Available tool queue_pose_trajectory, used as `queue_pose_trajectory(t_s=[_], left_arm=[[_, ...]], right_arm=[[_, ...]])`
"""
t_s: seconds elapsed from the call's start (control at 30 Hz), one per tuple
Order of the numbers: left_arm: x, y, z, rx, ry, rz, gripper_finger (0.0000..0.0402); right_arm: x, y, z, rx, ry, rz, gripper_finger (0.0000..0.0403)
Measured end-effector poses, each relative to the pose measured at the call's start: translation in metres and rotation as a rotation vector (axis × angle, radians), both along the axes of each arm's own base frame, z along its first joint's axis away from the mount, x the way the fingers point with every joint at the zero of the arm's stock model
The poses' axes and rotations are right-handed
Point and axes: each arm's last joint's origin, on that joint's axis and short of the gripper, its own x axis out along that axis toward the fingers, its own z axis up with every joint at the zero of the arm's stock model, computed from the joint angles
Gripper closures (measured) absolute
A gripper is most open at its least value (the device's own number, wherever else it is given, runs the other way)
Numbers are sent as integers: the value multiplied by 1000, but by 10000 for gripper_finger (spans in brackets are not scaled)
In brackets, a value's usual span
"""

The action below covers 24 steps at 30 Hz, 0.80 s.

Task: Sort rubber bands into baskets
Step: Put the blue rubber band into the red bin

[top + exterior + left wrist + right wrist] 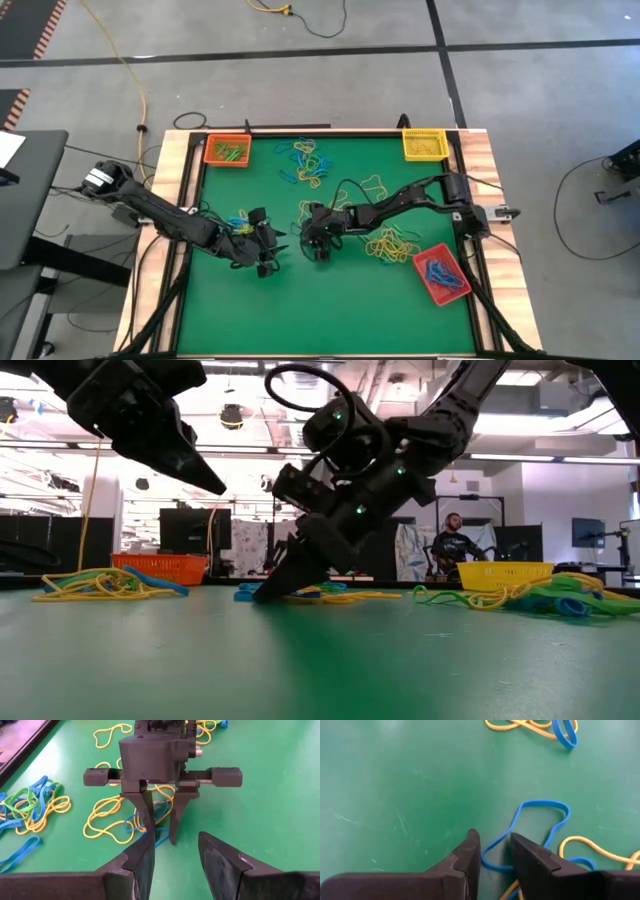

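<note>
Rubber bands lie loose on the green mat in several piles: one at the far middle (305, 160), one (395, 243) beside the red basket (441, 275), one (240, 222) near my left arm. The orange basket (228, 150) stands at the far left corner and the yellow basket (424, 145) at the far right. My right gripper (494, 840) is open at mid-table, its tips down at the mat on either side of one end of a blue band (540, 802). My left gripper (175, 847) hangs open and empty above the mat, facing the right gripper (160, 827). My right gripper comes slanting down from the table's right side, and a strand at the blue band's near end (487, 851) runs between its two fingers. The band lies flat on the mat. Whether the fingers touch it, I cannot tell.
A raised black frame (185, 200) borders the mat. Yellow and blue bands (107, 820) lie scattered around the right gripper, and a blue, green and yellow heap (30, 805) lies off to one side. The mat's near half (330, 310) is mostly bare apart from the red basket on its right side. A person (455, 538) sits in the room behind.
</note>
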Motion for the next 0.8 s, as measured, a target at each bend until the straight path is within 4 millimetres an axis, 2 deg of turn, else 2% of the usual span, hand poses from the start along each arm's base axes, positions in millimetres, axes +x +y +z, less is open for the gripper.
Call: queue_pose_trajectory(t_s=[0.17,0.37,0.5,0.67,0.8], left_arm=[[0,0,0,3,-1,3,260],[0,0,0,5,-2,2,260],[0,0,0,15,-7,13,260],[0,1,1,24,-17,26,260],[0,1,1,28,-18,29,260]], right_arm=[[-2,-3,-2,-4,28,-5,293],[-4,-3,-4,-29,68,13,387],[-6,-2,1,-30,73,15,387],[-15,4,23,-65,99,43,391],[-27,11,57,-164,95,23,391]])
